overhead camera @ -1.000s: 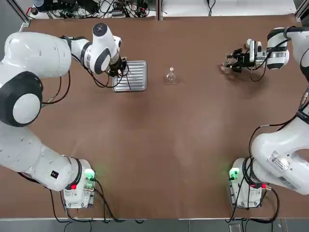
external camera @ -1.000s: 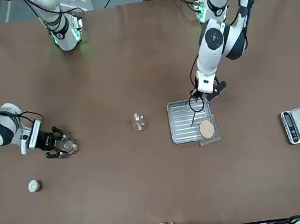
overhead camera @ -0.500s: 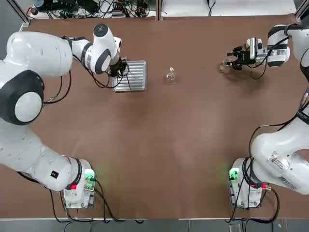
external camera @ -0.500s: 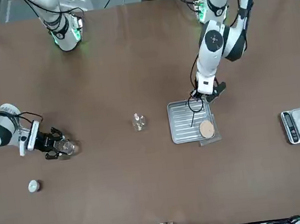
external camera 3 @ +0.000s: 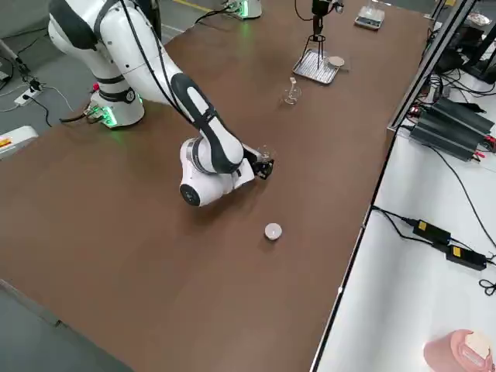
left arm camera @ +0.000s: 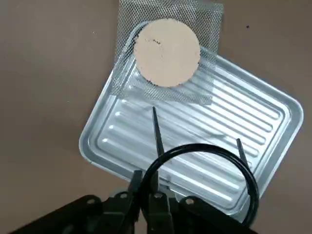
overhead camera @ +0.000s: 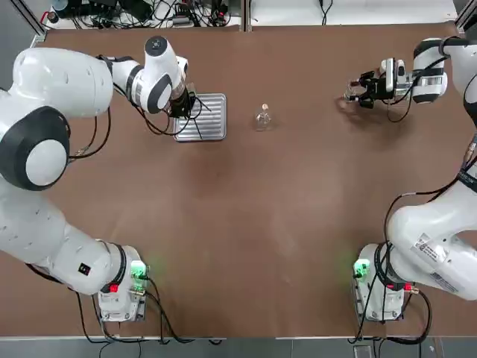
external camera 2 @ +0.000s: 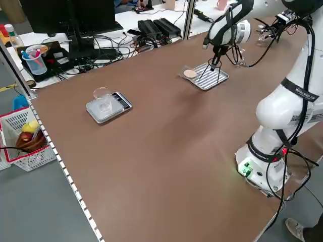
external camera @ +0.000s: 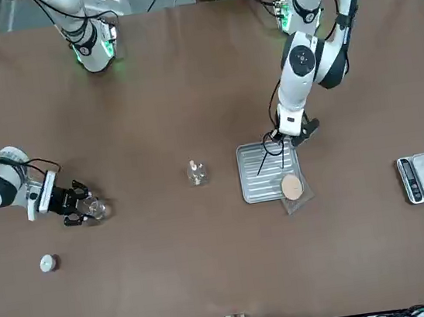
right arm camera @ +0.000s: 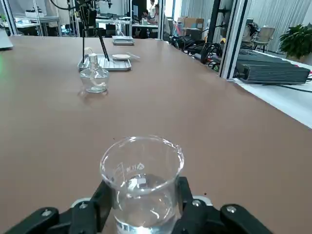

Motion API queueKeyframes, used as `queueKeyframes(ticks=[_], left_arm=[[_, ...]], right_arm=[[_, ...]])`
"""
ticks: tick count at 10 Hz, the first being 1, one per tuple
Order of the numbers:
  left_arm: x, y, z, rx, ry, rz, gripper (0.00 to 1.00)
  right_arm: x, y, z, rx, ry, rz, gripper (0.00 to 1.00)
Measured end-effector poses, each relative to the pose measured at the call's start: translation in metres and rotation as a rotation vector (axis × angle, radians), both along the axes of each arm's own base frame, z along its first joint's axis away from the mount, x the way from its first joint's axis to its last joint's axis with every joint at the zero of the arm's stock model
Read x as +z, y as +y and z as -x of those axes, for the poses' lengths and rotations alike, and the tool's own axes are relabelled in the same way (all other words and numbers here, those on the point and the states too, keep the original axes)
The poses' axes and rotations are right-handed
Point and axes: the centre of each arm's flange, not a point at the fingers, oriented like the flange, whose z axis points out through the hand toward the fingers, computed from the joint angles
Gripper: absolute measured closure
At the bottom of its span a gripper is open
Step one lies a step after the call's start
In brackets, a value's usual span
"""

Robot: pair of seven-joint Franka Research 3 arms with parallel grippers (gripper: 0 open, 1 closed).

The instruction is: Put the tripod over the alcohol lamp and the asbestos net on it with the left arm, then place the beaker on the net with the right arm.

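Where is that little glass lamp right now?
The alcohol lamp stands alone mid-table in the front view, between the silver tray and the right gripper.

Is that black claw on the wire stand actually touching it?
Touching. In the left wrist view, the left gripper is shut on the tripod ring above the tray.

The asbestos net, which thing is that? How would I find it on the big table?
Find the ribbed silver tray beside the left arm's pincer. The asbestos net lies half on that tray's corner, half on the brown table. It is the only flat grey mesh square with a round tan disc in its middle.
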Motion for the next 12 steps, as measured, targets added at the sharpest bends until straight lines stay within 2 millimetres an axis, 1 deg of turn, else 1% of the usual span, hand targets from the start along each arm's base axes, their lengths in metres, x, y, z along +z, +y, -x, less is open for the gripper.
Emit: queueKeyframes(ticks=[2, 3, 5, 6, 7, 8, 11, 12], left_arm=[[0.009, -0.003, -0.007, 0.001, -0.009, 0.004, 0.92], [0.018, -0.006, -0.013, 0.002, 0.002, -0.003, 0.92], [0.053, -0.023, -0.029, 0.009, 0.011, -0.007, 0.92], [0.07, -0.038, -0.033, 0.019, -0.001, 0.007, 0.92], [0.083, -0.057, -0.035, 0.025, -0.016, 0.027, 0.92], [0.09, -0.079, -0.037, 0.038, -0.017, 0.047, 0.92], [0.094, -0.152, -0.06, 0.072, 0.059, 0.063, 0.92], [0.094, -0.174, -0.063, 0.073, 0.064, 0.076, 0.92]], right_arm=[[0.002, -0.001, -0.001, -0.001, -0.003, 0.002, 0.42], [0.002, -0.001, -0.001, -0.001, -0.003, 0.003, 0.42], [0.003, -0.002, -0.001, -0.005, 0.003, 0.003, 0.42], [0.003, -0.003, -0.001, -0.007, 0.004, 0.004, 0.42], [0.003, -0.004, -0.001, -0.008, 0.005, 0.005, 0.42], [0.003, -0.005, 0.0, -0.01, 0.005, 0.006, 0.42], [0.004, -0.006, -0.001, -0.011, 0.006, 0.007, 0.42], [0.004, -0.006, -0.001, -0.011, 0.006, 0.007, 0.42]])
